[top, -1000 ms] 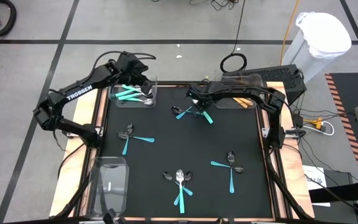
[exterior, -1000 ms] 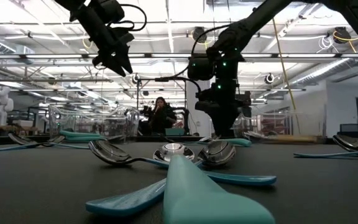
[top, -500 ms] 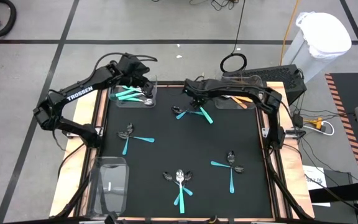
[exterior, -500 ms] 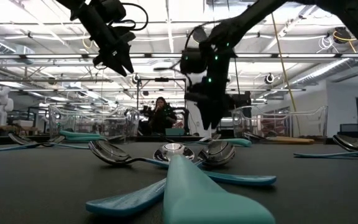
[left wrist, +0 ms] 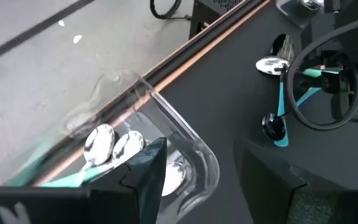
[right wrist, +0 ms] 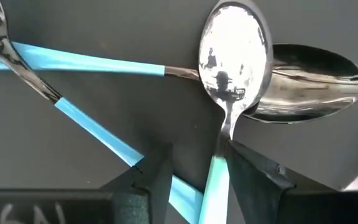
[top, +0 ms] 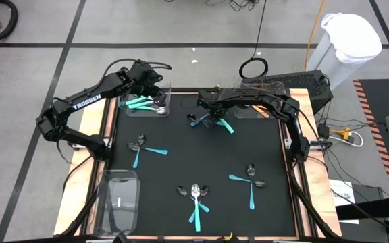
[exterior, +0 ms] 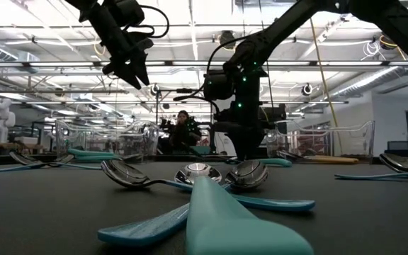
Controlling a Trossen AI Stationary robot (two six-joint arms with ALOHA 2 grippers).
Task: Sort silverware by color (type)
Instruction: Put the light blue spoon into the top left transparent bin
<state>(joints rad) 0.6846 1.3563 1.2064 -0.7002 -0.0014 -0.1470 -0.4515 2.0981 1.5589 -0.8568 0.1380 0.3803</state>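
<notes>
Right pincer (right wrist: pixel 213 180), jaws parted and holding nothing, straddles a teal spoon (right wrist: pixel 229 93) on the tabletop (top: pixel 201 162); handle runs lengthwise between its fingers, bowl pointing away ahead.

Teal-handled spoons (top: pixel 209 121) lie crossed in a small heap on the black counter (top: pixel 181 169), one shiny bowl (right wrist: pixel 235 46) face up just ahead of the right arm's fingers (right wrist: pixel 253 171), its handle running back between them. More teal-handled pieces (top: pixel 144 102) rest together directly beneath the left arm's fingers (left wrist: pixel 148 168). Well apart from both pairs of fingers, three further teal clusters (top: pixel 196 198) lie scattered flat, handles splayed.
</notes>
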